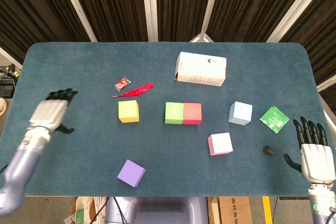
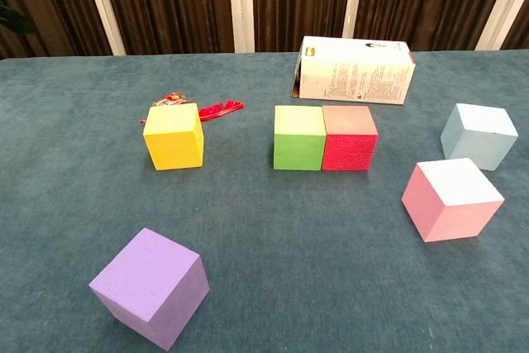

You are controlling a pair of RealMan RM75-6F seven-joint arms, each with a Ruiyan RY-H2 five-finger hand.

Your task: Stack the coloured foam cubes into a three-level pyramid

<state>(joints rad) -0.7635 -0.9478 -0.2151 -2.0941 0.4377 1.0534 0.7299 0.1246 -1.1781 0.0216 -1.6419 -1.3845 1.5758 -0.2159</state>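
Foam cubes, six in all, sit singly on a teal counter (image 1: pixel 79 66), none stacked. Largest object on the surface is one white carton (image 1: pixel 201 69), lying on its side toward the far edge, just beyond the cubes. A green cube (image 1: pixel 174 113) and a red cube (image 1: pixel 192 113) stand side by side, faces touching, at the counter's middle. A yellow cube (image 1: pixel 128 111) stands apart to their left; a light-blue cube (image 1: pixel 240 113) stands apart to their right. A pink cube (image 1: pixel 220 144) lies nearer the front, between the red and light-blue ones, and a purple cube (image 1: pixel 130 173) sits close to the near edge, turned at an angle. One green card (image 1: pixel 274 119) lies flat near the right edge, beside the light-blue cube. One red feather (image 1: pixel 135 90) and one small red wrapped sweet (image 1: pixel 122 83) rest just behind the yellow cube. A small dark object (image 1: pixel 269 150), too small to identify, lies near the front right.

The left hand (image 1: pixel 51 115) hovers over the counter's left margin, fingers apart and holding nothing, well clear of the yellow cube. The right hand (image 1: pixel 314 153) hangs at the front right corner, fingers spread and empty. Broad bare felt lies along the far left and between the cubes.
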